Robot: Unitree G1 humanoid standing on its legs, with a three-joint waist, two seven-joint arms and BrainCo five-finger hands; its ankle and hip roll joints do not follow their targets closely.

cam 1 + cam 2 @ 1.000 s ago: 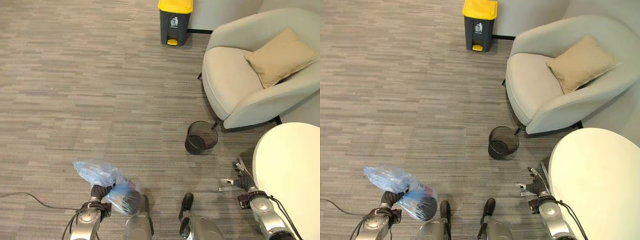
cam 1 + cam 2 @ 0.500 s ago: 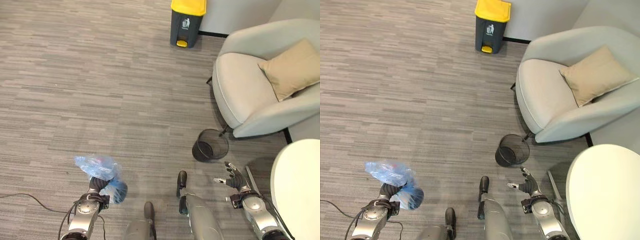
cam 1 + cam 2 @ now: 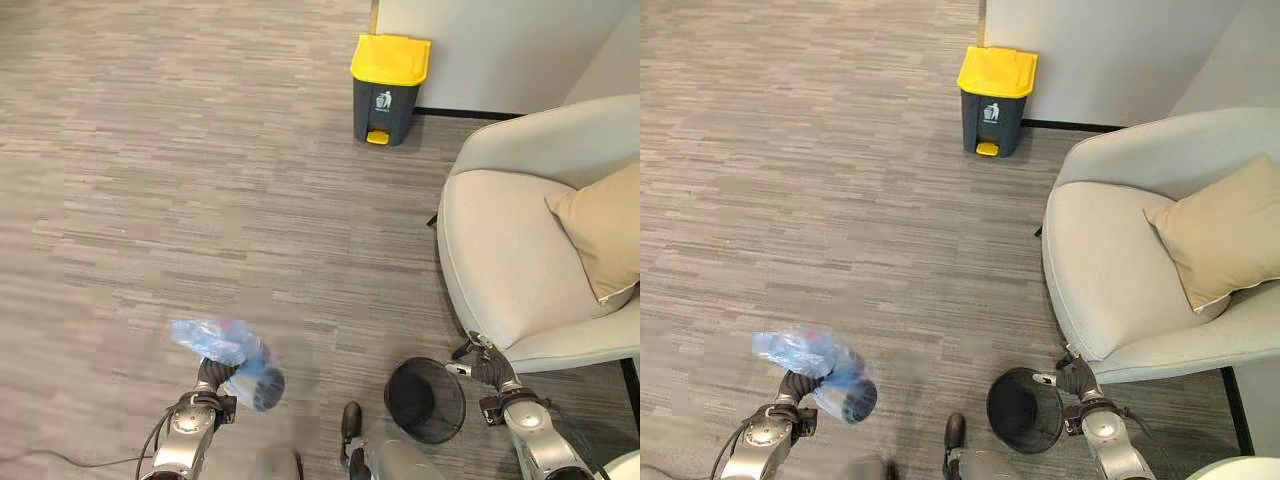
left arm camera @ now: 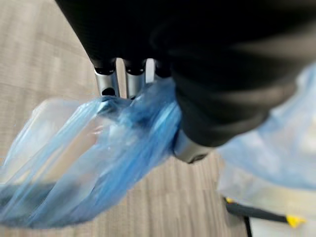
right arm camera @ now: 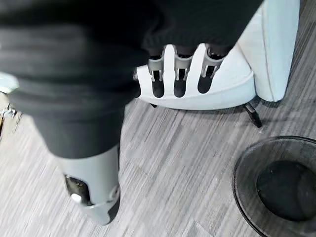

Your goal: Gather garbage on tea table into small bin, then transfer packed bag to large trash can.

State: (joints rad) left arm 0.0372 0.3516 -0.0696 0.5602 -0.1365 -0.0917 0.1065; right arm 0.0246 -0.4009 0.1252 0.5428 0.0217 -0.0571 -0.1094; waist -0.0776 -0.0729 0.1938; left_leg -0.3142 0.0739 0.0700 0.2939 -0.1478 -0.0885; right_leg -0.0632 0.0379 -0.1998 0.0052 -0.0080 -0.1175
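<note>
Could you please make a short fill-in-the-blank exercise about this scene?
1. The blue plastic bag is held in the robot's ____ hand.
2. The large trash can has a ____ lid.
3. The small mesh bin stands beside the ____.
4. The tan cushion lies on the ____.

Missing words: left; yellow; armchair; armchair

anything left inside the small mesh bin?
The small mesh bin looks empty: only its dark bottom shows through the open top, and no liner. The blue bag is in the left hand; its contents are too blurred to identify.
</note>
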